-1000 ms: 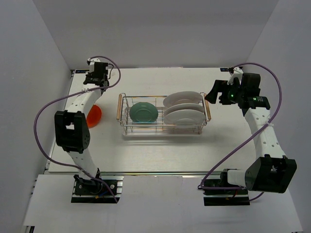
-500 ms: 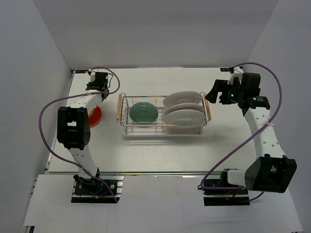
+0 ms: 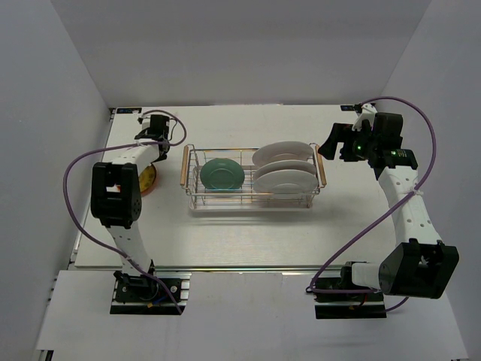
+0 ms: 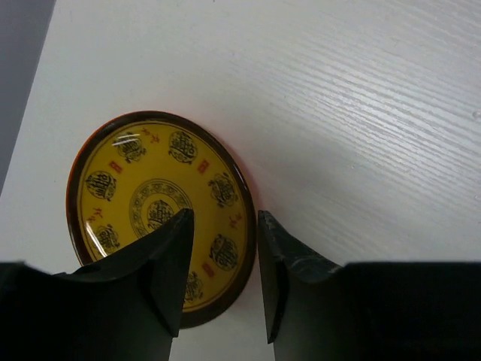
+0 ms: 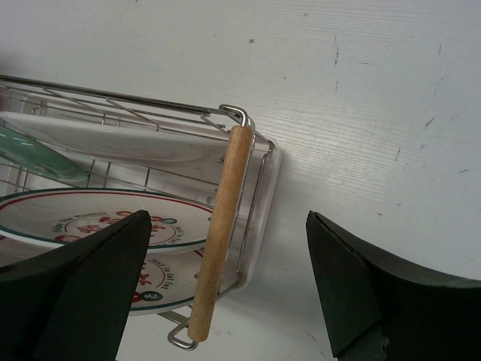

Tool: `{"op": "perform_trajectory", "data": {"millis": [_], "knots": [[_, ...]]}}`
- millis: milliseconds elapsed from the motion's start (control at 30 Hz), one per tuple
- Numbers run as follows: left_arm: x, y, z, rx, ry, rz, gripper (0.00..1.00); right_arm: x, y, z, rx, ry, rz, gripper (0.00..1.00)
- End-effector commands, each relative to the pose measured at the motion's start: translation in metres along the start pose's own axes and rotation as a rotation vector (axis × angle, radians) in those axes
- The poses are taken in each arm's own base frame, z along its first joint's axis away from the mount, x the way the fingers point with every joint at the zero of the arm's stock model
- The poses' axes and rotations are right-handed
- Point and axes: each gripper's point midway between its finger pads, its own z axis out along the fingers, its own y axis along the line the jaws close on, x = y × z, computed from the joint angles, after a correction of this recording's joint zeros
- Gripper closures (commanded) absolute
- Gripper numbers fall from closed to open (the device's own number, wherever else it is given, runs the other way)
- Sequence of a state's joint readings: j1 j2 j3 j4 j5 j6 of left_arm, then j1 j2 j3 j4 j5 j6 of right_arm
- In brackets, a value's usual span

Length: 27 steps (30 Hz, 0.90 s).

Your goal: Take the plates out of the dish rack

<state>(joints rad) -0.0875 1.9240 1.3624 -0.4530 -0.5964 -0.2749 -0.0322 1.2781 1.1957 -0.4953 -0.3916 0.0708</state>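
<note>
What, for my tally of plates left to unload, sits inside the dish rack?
A teal plate and three white plates lean inside the dish rack. The white plates overlap, so each hides part of the one behind; anything beneath them is covered.

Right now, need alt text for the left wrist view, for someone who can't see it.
A yellow plate with dark medallion patterns and a reddish rim lies flat on the white table. The left pincer hangs over the plate's edge, its two dark fingers apart, with the rim showing in the gap between them.
</note>
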Motion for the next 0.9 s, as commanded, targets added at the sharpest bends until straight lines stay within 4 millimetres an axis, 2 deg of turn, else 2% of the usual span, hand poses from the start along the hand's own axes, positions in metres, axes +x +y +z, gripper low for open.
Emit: {"op": "perform_trajectory", "data": {"millis": [0,100,200,233,267,300,333,367,400,433,467,500,533,567,633,667,700,733,800,867], "knots": [[-0.039,0.006,-0.033,0.057,-0.077,-0.085,0.50,-0.011,0.001,-0.003,0.001,-0.037,-0.020,0.11],[-0.060,0.009,-0.054,0.109,-0.129,-0.108,0.47,-0.011,0.003,-0.004,-0.001,-0.039,-0.020,0.11],[-0.090,0.012,-0.082,0.179,-0.215,-0.136,0.38,-0.014,0.003,-0.006,0.005,-0.049,-0.026,0.11],[-0.111,0.007,-0.102,0.256,-0.270,-0.153,0.32,-0.014,0.003,-0.007,0.006,-0.052,-0.031,0.11],[-0.122,0.003,-0.114,0.310,-0.301,-0.149,0.27,-0.014,0.003,-0.007,0.009,-0.052,-0.031,0.11],[-0.132,-0.002,-0.125,0.371,-0.335,-0.102,0.02,-0.014,0.002,-0.007,0.011,-0.051,-0.033,0.11],[-0.149,-0.009,-0.145,0.453,-0.391,-0.082,0.02,-0.014,0.002,-0.008,0.010,-0.052,-0.037,0.11],[-0.155,-0.028,-0.170,0.620,-0.426,-0.027,0.02,-0.013,0.002,-0.007,0.011,-0.051,-0.039,0.11],[-0.155,-0.043,-0.190,0.716,-0.477,0.088,0.02,-0.013,0.002,-0.007,0.013,-0.051,-0.039,0.11],[-0.154,-0.049,-0.204,0.788,-0.502,0.154,0.02,-0.012,0.002,-0.007,0.010,-0.052,-0.041,0.11],[-0.143,-0.074,-0.241,1.013,-0.528,0.251,0.02,-0.013,0.002,-0.007,0.010,-0.056,-0.043,0.11],[-0.136,-0.082,-0.257,1.116,-0.560,0.336,0.02,-0.012,0.002,-0.007,0.007,-0.055,-0.045,0.11],[-0.126,-0.086,-0.269,1.199,-0.560,0.391,0.02,-0.011,0.001,-0.005,0.007,-0.049,-0.044,0.11],[-0.115,-0.092,-0.293,1.343,-0.581,0.456,0.02,-0.012,0.000,-0.005,0.016,-0.049,-0.045,0.11],[-0.096,-0.097,-0.310,1.466,-0.594,0.573,0.02,-0.013,-0.003,-0.005,0.032,-0.046,-0.043,0.11],[-0.093,-0.096,-0.333,1.579,-0.656,0.644,0.02,-0.011,-0.003,-0.004,0.034,-0.039,-0.042,0.11],[-0.082,-0.102,-0.337,1.652,-0.627,0.664,0.02,-0.011,-0.004,-0.004,0.038,-0.040,-0.037,0.11],[-0.077,-0.104,-0.352,1.747,-0.650,0.689,0.02,-0.012,-0.006,-0.004,0.047,-0.044,-0.030,0.11],[-0.067,-0.115,-0.345,1.790,-0.563,0.693,0.02,-0.009,-0.006,-0.001,0.046,-0.035,-0.019,0.11],[-0.064,-0.119,-0.335,1.784,-0.544,0.734,0.02,-0.008,-0.008,0.002,0.052,-0.022,-0.002,0.11]]}}
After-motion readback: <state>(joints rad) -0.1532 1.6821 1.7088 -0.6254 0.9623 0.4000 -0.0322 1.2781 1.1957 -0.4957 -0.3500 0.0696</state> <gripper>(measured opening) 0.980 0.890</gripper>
